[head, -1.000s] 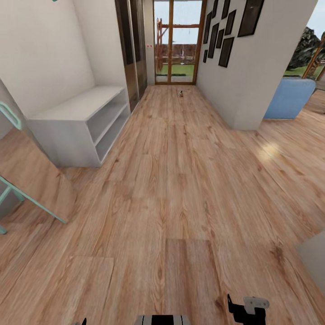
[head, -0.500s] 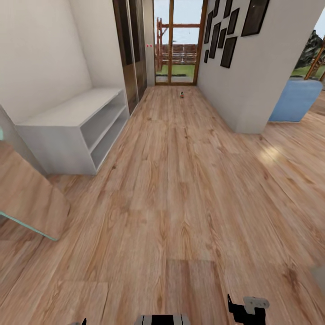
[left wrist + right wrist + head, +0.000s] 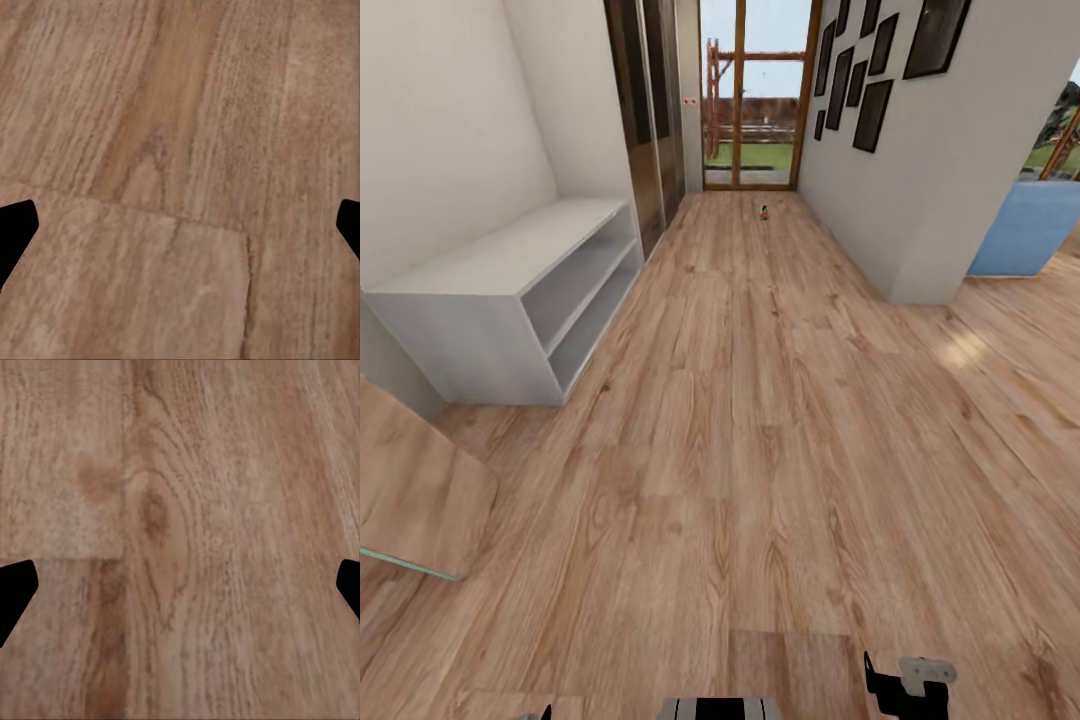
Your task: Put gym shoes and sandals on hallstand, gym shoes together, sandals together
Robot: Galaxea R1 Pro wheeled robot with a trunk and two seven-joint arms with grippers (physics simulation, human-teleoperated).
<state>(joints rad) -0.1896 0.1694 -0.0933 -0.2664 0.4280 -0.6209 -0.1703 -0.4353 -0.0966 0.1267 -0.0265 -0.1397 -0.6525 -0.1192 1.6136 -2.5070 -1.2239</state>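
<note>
With both arms over bare corridor floor (image 3: pixel 760 420), nothing's held.
Hallstand (image 3: pixel 510 290) at 10 o'clock; left gripper (image 3: pixel 180 225) and right gripper (image 3: pixel 180 585) jaws spread apart.

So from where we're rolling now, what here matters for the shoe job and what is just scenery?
For the job:
- wide low light-grey hallstand, shelves bare
- light-brown wood-plank corridor floor
- small reddish object far down the corridor, too small to identify
- both grippers, open, over bare floor

Just scenery:
- dark picture frames
- glass door
- blue seat
</note>
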